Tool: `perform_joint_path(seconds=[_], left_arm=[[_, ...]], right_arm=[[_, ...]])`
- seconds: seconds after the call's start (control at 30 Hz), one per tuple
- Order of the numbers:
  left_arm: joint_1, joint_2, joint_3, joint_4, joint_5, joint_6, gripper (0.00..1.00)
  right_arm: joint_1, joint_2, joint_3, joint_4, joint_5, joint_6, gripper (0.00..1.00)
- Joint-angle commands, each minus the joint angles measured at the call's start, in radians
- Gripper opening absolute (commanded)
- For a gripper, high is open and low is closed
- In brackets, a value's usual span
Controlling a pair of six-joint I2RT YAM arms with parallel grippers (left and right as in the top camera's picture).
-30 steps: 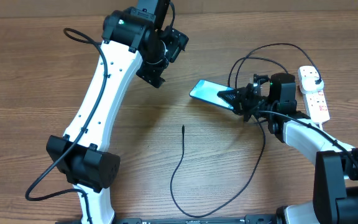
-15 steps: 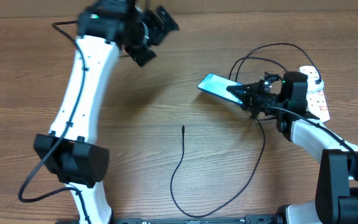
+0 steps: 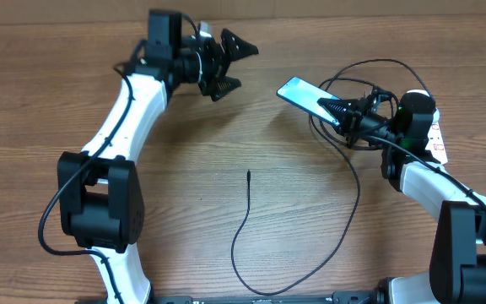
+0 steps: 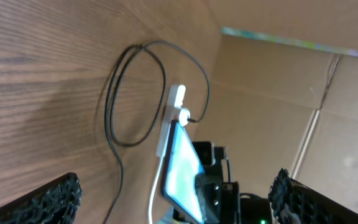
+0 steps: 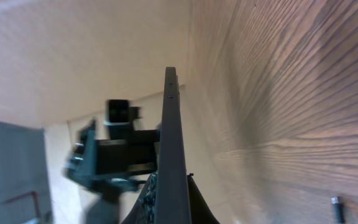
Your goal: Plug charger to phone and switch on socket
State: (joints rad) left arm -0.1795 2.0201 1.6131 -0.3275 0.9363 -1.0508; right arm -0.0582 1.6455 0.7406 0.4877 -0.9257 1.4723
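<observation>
The right gripper (image 3: 334, 111) is closed on the phone (image 3: 304, 94). It clamps one short end so that the rest of the body projects forward of its fingers, raised off the surface (image 3: 184, 194) and tilted. In the right wrist view the phone appears edge-on between the fingers, which confirms a grip across its flat faces. This hold leaves the free end exposed, presumably so that the left gripper can take it. The left gripper (image 3: 245, 67) is fully open and holds nothing. It hangs above the surface with its fingers pointed toward the phone, well apart from it, and its wrist camera faces the screen. The charger (image 3: 245, 221) lies untouched. Its tip (image 3: 249, 174) rests on the surface nearer the robot's base than either gripper and close to neither, and the cable curves back under the right arm to loose loops beside the right gripper. The socket (image 3: 438, 145) lies just behind the right gripper, partly hidden by that arm. Whether its switch is on cannot be told. Judged from this layout, the phone is being presented and the left gripper must next take the phone's free end.
</observation>
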Motion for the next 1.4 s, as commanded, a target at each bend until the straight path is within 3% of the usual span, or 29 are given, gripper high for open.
perform_joint_path(seconds=[0.0,0.17,0.33,0.53,0.9,1.1,1.37], left_arm=[[-0.023,-0.002,-0.090,0.108,0.056,-0.147,1.00],[-0.109,-0.003,-0.099,0.109,-0.114,-0.267,1.00],[-0.195,-0.003,-0.099,0.175,-0.275,-0.277,1.00],[-0.198,-0.003,-0.099,0.170,-0.285,-0.290,1.00],[-0.209,-0.002,-0.099,0.167,-0.328,-0.457,1.00],[-0.233,-0.002,-0.099,0.164,-0.372,-0.463,1.00],[-0.233,0.002,-0.099,0.164,-0.370,-0.385,1.00]], right_arm=[[0.016,-0.005,0.013,0.022,0.035,0.135,0.04],[0.114,-0.005,0.013,0.028,0.176,0.168,0.04],[0.183,-0.005,0.013,0.054,0.245,0.261,0.04],[0.185,-0.005,0.013,0.088,0.264,0.260,0.04],[0.190,-0.005,0.012,0.158,0.290,0.230,0.04],[0.205,-0.005,0.012,0.154,0.304,0.259,0.04],[0.229,-0.005,0.012,0.151,0.304,0.252,0.04]])
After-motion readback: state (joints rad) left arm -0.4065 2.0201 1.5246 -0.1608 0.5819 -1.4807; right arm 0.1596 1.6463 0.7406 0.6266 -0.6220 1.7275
